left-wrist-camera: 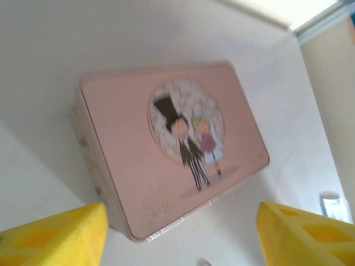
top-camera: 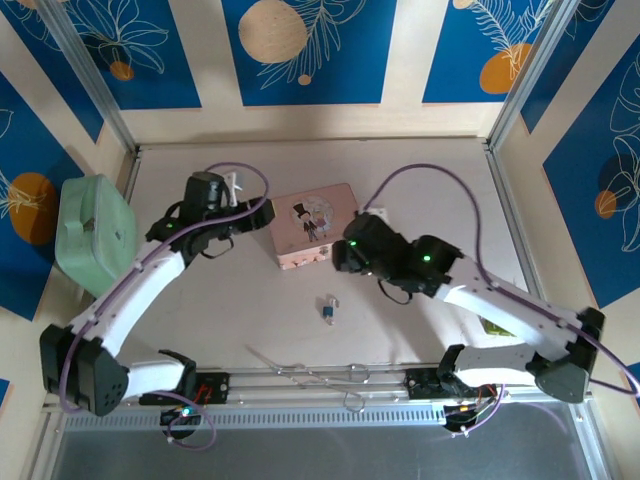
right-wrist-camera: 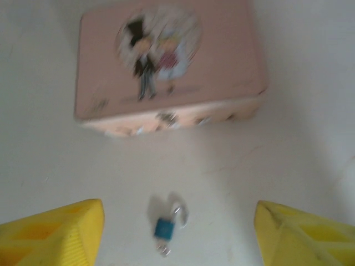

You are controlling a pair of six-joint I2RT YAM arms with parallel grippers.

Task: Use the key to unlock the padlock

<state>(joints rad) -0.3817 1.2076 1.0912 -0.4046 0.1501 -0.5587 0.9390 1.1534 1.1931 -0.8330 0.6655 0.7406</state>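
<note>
The tiny padlock (top-camera: 329, 309) lies flat on the table in front of the pink box (top-camera: 315, 226). In the right wrist view the padlock (right-wrist-camera: 166, 227) shows a blue body, a thin silvery shackle and a small silvery bit at its bottom end; I cannot tell whether that bit is the key. My right gripper (top-camera: 345, 258) hovers by the box's front right corner, open, and its yellow fingers (right-wrist-camera: 52, 233) are high above the table, clear of the padlock. My left gripper (top-camera: 262, 213) is open beside the box's left end, its yellow fingers (left-wrist-camera: 55, 235) apart from the box (left-wrist-camera: 172, 144).
A mint-green case (top-camera: 95, 232) sits at the table's left edge. A small white part of my right gripper shows by the box's right end. Thin metal wire pieces (top-camera: 300, 370) lie near the front rail between the arm bases.
</note>
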